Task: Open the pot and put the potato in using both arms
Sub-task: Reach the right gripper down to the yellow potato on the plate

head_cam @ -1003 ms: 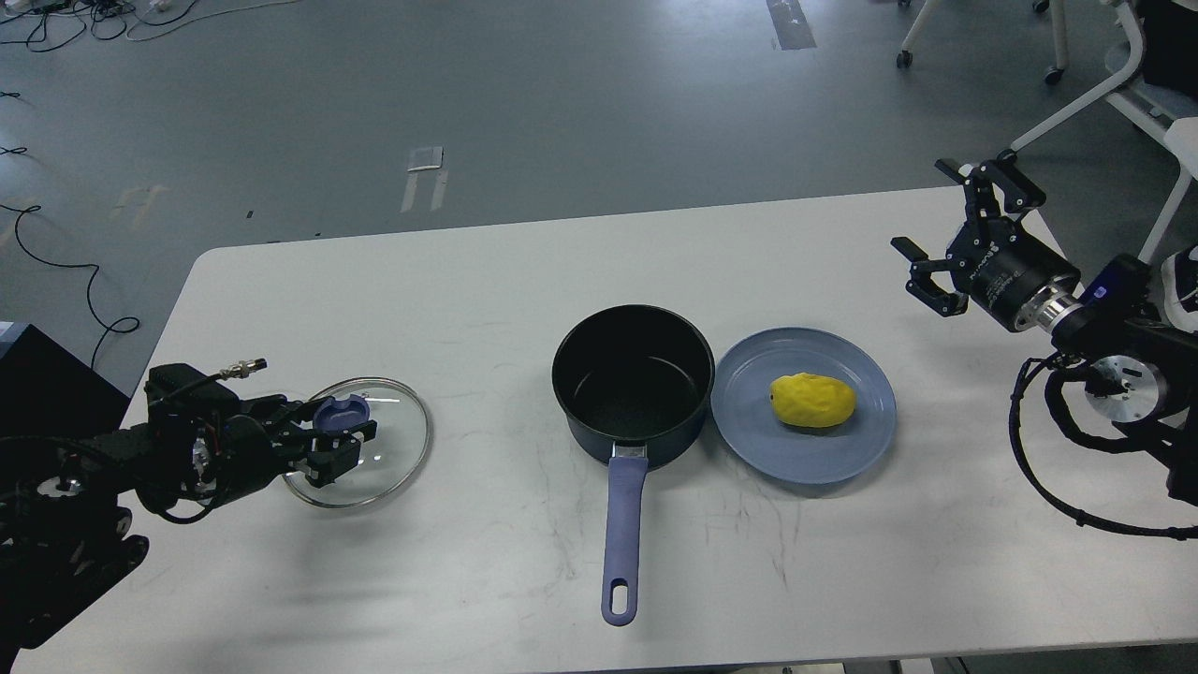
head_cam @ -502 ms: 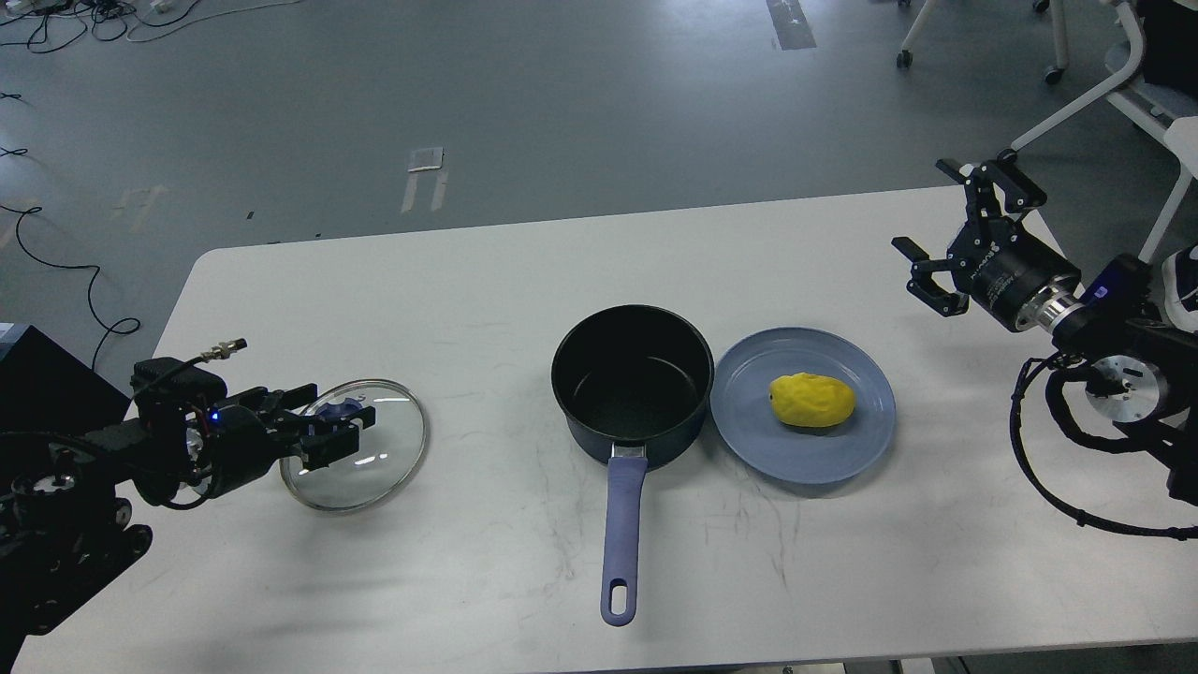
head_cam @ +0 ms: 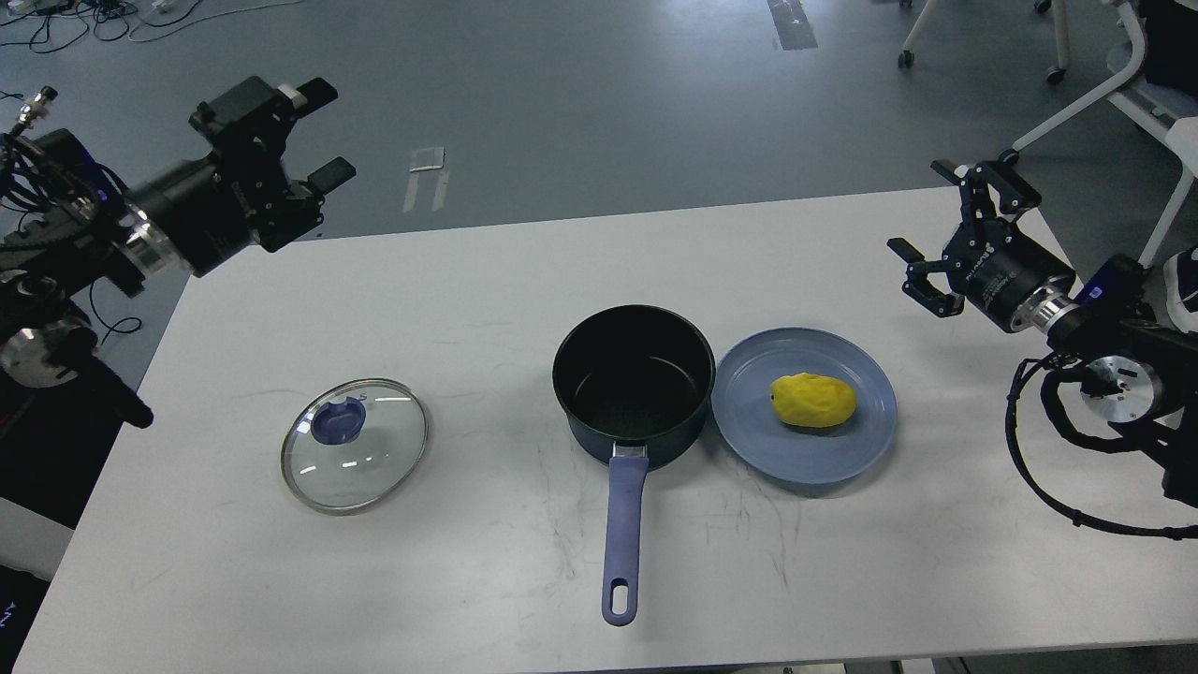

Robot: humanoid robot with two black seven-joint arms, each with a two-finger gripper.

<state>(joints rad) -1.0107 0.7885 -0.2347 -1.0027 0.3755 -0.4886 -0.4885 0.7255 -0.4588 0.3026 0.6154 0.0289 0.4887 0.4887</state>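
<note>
A dark pot (head_cam: 633, 382) with a blue handle stands open at the table's middle, empty inside. Its glass lid (head_cam: 355, 444) with a blue knob lies flat on the table to the left. A yellow potato (head_cam: 812, 400) lies on a blue plate (head_cam: 749, 412) right beside the pot. My left gripper (head_cam: 316, 131) is open and empty, raised high above the table's back left corner, far from the lid. My right gripper (head_cam: 947, 223) is open and empty above the table's right edge, behind and to the right of the plate.
The white table (head_cam: 487, 271) has its edges on all sides in view. An office chair (head_cam: 1104, 84) stands on the grey floor at the back right. Cables lie on the floor at the far left.
My left gripper has let go of the lid's knob and risen up and back to the far left. The lid stays flat on the table. My right gripper has hardly moved.
</note>
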